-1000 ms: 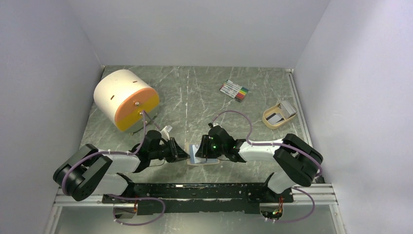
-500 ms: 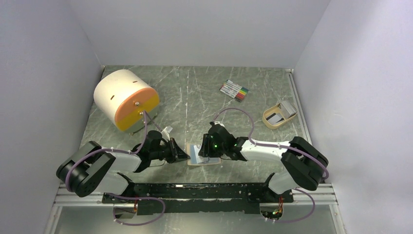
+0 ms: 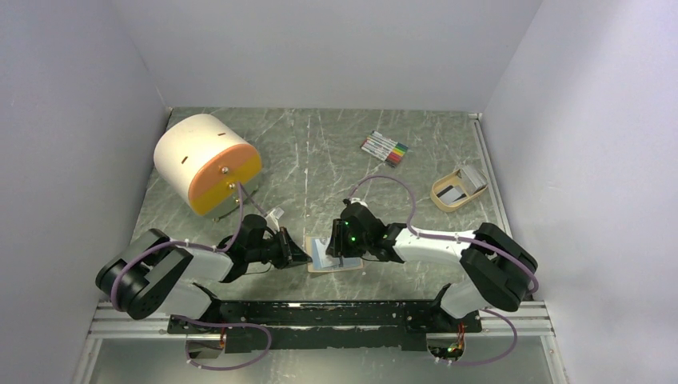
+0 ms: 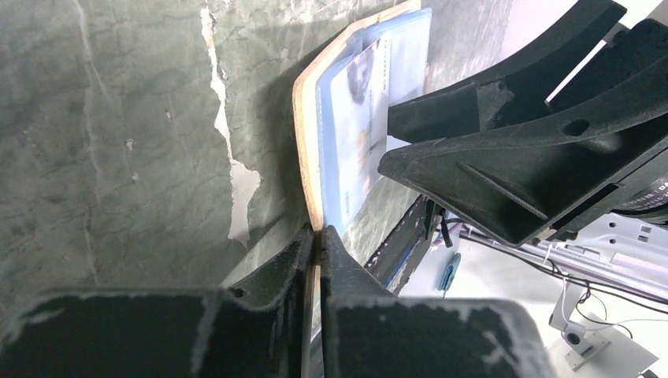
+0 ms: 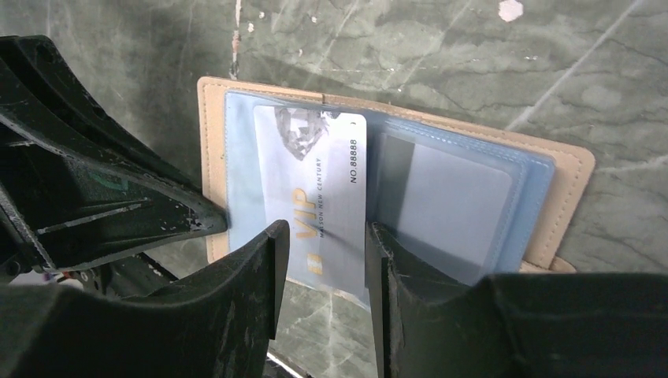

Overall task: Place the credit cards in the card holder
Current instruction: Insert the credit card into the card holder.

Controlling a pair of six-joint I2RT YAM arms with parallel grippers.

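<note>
So the card (image 5: 319, 197), a pale "VIP" one, sits dead centre of the right wrist view, lying along the left page of the open holder (image 5: 211, 142). Its top end looks tucked into the blue-clear sleeve. Its bottom end lies within the holder's lower edge, and I'd call it partly in. The right fingers (image 5: 236, 315) are narrow, part open over the lower half of the card, and don't seem to be gripping it. The left fingers (image 4: 268, 276) are pinched almost flat on the holder's tan edge, holding it in place on the counter (image 3: 320, 160). In the top view all this is low in the middle, between the two arms.

How I'd do this bit: keep the card flat and lined up with the sleeve, then slide it straight along its length with no twisting. That thin plastic mouth probably snags a corner easily. The left side should just hold firm so the holder doesn't skate. Let go only once the card is well past the lip, I reckon.

Counts:
- one holder, one card on it
- one tan tray (image 3: 438, 196) at the right of the top view, with more cards (image 3: 472, 176) in it. Looks like two, but too small to be sure
- one bundle of markers (image 3: 384, 149) above centre
- one white-and-orange drum (image 3: 200, 152) upper left
</note>
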